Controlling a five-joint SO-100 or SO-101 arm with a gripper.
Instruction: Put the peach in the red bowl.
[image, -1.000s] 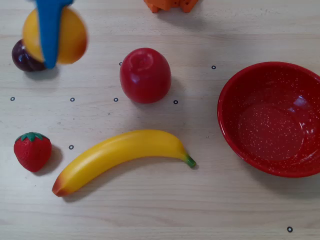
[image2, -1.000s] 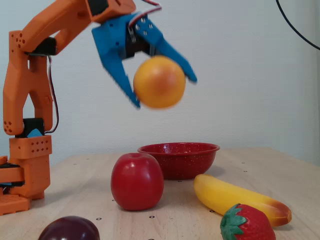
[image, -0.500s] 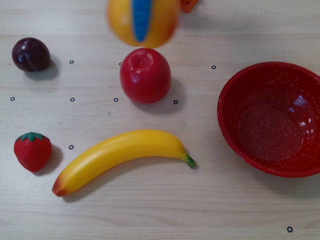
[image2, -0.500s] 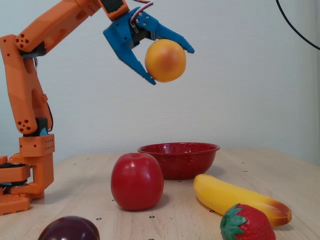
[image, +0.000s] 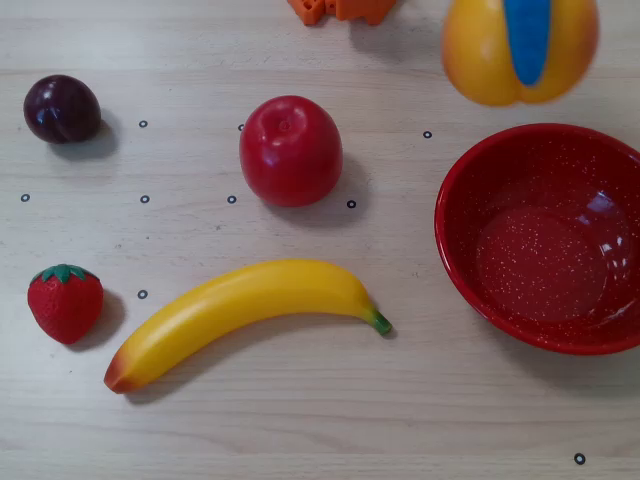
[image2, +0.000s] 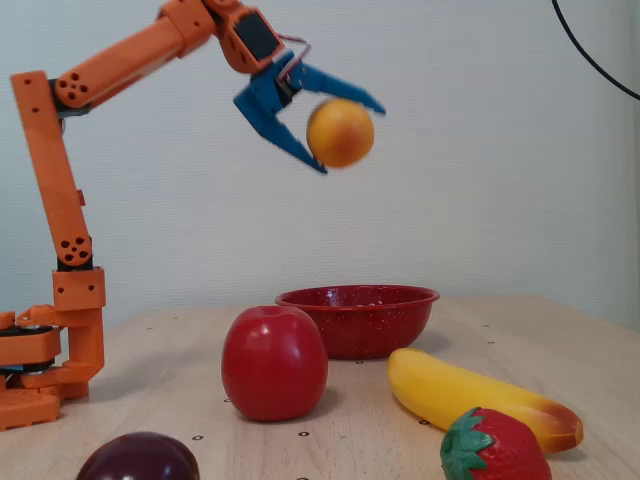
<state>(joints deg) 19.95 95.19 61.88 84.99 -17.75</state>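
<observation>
The glossy red speckled bowl (image: 545, 240) sat empty by the desk's right edge in the overhead view. The round yellow-orange plastic peach (image2: 340, 132) hung clamped in the blue claw (image2: 345, 133) (release remained, by my judgement).

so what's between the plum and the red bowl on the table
In the overhead view the red apple sits between the plum and the red bowl; the rest of that stretch is bare wooden table.

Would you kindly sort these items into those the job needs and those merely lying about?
Needed: round yellow-orange plastic peach, held aloft in the blue gripper; glossy speckled red bowl.

Lying about: red apple, dark purple plum, yellow banana, red strawberry.
</observation>
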